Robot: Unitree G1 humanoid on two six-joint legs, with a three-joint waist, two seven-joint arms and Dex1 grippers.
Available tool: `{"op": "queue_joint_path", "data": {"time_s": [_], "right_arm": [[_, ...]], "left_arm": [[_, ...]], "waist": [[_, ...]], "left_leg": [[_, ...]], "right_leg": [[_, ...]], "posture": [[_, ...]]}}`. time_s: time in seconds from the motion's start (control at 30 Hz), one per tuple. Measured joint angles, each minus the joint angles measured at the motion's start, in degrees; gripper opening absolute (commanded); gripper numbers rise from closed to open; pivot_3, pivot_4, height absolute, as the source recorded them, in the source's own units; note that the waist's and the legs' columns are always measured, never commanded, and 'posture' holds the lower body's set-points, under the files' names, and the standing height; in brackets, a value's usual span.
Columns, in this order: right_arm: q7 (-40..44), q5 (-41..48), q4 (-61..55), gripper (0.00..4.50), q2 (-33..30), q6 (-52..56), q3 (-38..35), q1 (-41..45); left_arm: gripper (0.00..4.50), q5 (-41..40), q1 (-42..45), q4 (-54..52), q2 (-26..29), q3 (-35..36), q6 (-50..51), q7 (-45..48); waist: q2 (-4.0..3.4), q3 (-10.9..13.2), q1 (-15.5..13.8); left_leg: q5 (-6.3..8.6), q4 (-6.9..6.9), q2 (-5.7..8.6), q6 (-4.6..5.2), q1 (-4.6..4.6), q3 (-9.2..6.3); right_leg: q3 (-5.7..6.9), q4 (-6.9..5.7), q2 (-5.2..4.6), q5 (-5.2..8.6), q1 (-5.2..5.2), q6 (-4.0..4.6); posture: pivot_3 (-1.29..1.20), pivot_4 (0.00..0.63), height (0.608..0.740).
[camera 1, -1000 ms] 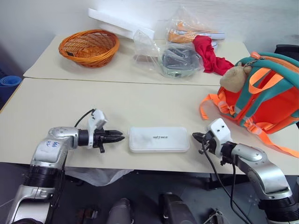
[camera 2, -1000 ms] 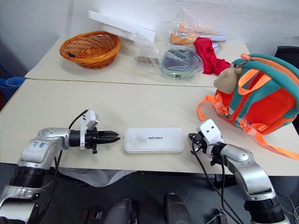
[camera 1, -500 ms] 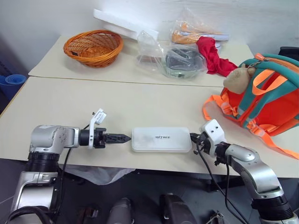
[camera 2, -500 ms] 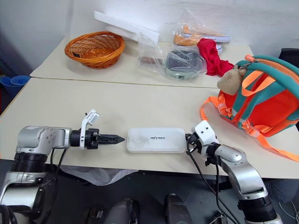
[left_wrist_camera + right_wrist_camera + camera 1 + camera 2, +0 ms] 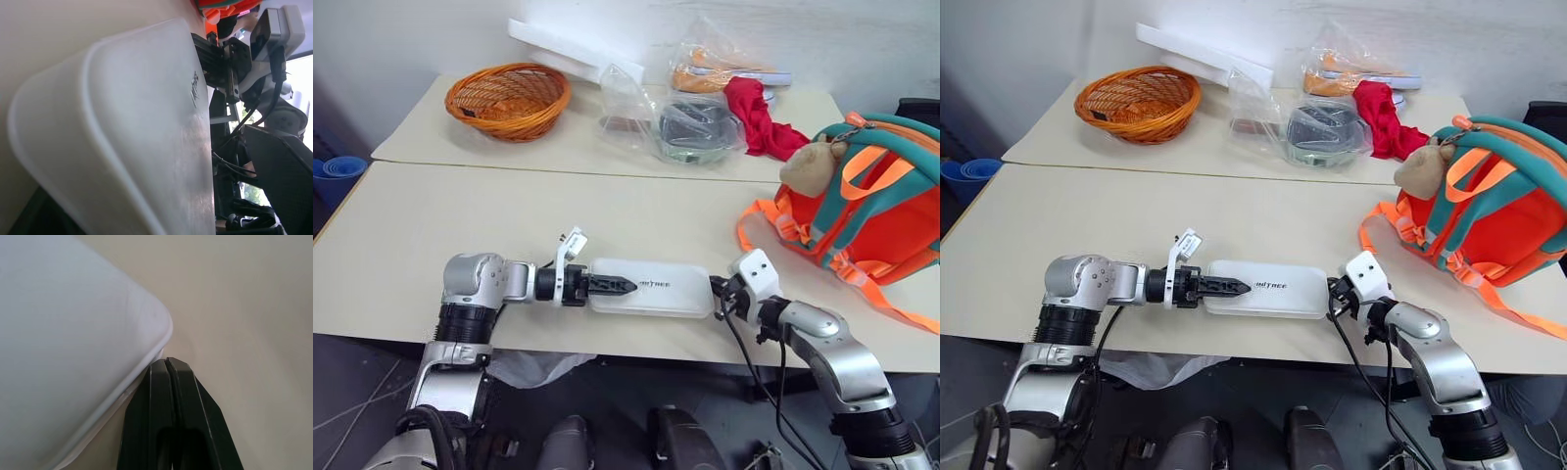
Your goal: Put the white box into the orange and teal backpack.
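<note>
The white box (image 5: 671, 287) lies flat near the table's front edge, lettering up. My left gripper (image 5: 625, 286) points along the table to the right. It is open, with the box's left end between its fingers. In the left wrist view the box (image 5: 122, 132) sits close up and a dark finger (image 5: 286, 181) stands apart from it. My right gripper (image 5: 714, 287) is shut and empty, its fingertips (image 5: 167, 367) against the box's right corner. The orange and teal backpack (image 5: 886, 220) stands at the right with a beige plush toy (image 5: 808, 164) on it.
On the back table are an orange wicker basket (image 5: 509, 98), a long white foam slab (image 5: 570, 49), clear plastic bags (image 5: 690, 127) with items and a red cloth (image 5: 754, 113). Orange straps (image 5: 759, 220) trail from the backpack toward the box.
My left gripper has moved right, rolled, and slid its fingers over the box's left end. The right gripper has stayed shut at the box's right end.
</note>
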State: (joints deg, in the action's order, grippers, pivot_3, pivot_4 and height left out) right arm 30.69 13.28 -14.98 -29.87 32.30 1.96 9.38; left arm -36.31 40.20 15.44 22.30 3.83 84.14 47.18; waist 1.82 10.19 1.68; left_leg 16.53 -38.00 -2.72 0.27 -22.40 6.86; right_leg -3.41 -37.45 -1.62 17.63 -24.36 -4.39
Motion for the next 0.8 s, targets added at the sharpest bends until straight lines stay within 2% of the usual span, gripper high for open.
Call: {"op": "queue_joint_path", "data": {"time_s": [0.23, 0.27, 0.33, 0.4, 0.53, 0.63, 0.73, 0.8], "right_arm": [[-2.0, 0.3, -1.7, 0.00, 0.5, -0.9, -4.1, -4.4], [-2.6, 0.7, -3.3, 0.18, 0.7, -0.7, -5.6, -6.2], [-3.2, 2.7, -7.3, 0.57, 1.2, 0.8, -9.7, -10.2], [-3.9, 6.4, -13.0, 1.20, 1.4, 3.2, -16.3, -15.1], [-5.6, 13.3, -18.8, 2.47, 1.6, 7.7, -28.7, -18.5], [-7.4, 18.4, -18.5, 3.40, 1.2, 10.6, -36.5, -16.0], [-8.4, 20.0, -15.3, 4.42, -1.1, 11.8, -38.2, -11.3], [-9.0, 19.9, -11.7, 4.50, -1.7, 11.7, -37.8, -7.5]], "left_arm": [[1.42, -3.7, 0.0, -1.7, -0.4, 2.0, 2.3, 0.4], [1.24, -4.1, -0.1, -1.9, -0.2, 2.4, 2.8, 0.4], [1.24, -4.4, -0.2, -2.0, 0.0, 3.2, 3.3, -0.1], [1.24, -4.7, -0.4, -1.9, 0.6, 5.2, 3.7, -0.3], [1.24, -6.3, 0.9, -0.8, 1.6, 10.3, 4.2, -0.5], [1.24, -7.9, 2.7, -0.8, 4.0, 14.6, 3.8, -0.2], [1.24, -9.6, 3.6, -0.9, 5.1, 17.3, 3.4, 0.0], [1.24, -9.7, 3.7, -0.8, 5.4, 17.7, 3.3, -0.1]], "waist": [[0.00, 0.0, 0.0], [0.00, 0.0, 0.0], [0.00, 0.0, -0.1], [0.00, 0.0, -0.1], [0.01, 0.0, 0.2], [0.01, 0.0, 0.6], [0.01, 0.0, 0.6], [0.01, 0.0, 0.6]], "left_leg": [[-0.09, 0.02, -0.03, -0.25, -0.03, 0.00], [-0.09, 0.02, -0.02, -0.25, -0.03, 0.00], [-0.09, 0.03, -0.02, -0.26, -0.05, 0.00], [-0.10, 0.04, -0.05, -0.30, -0.08, -0.05], [-0.10, 0.04, -0.06, -0.31, -0.01, 0.00], [-0.09, 0.07, -0.07, -0.32, 0.05, -0.01], [-0.09, 0.11, -0.05, -0.32, 0.05, -0.01], [-0.09, 0.11, -0.05, -0.32, 0.04, -0.02]], "right_leg": [[-0.04, 0.00, 0.01, 0.00, -0.04, 0.00], [-0.05, 0.00, -0.01, 0.00, -0.04, 0.00], [-0.05, -0.01, -0.01, 0.00, -0.06, 0.00], [-0.04, 0.00, 0.01, 0.02, -0.06, 0.00], [-0.02, -0.07, 0.05, 0.01, -0.06, 0.00], [-0.04, -0.07, 0.07, 0.02, -0.05, 0.02], [-0.04, -0.05, 0.04, 0.04, -0.05, 0.05], [-0.05, -0.02, 0.04, 0.04, -0.05, 0.05]], "posture": [[0.00, 0.150, 0.740], [0.00, 0.150, 0.740], [0.00, 0.150, 0.740], [0.00, 0.150, 0.740], [0.00, 0.150, 0.740], [0.00, 0.150, 0.740], [0.00, 0.150, 0.740], [0.00, 0.150, 0.740]]}}
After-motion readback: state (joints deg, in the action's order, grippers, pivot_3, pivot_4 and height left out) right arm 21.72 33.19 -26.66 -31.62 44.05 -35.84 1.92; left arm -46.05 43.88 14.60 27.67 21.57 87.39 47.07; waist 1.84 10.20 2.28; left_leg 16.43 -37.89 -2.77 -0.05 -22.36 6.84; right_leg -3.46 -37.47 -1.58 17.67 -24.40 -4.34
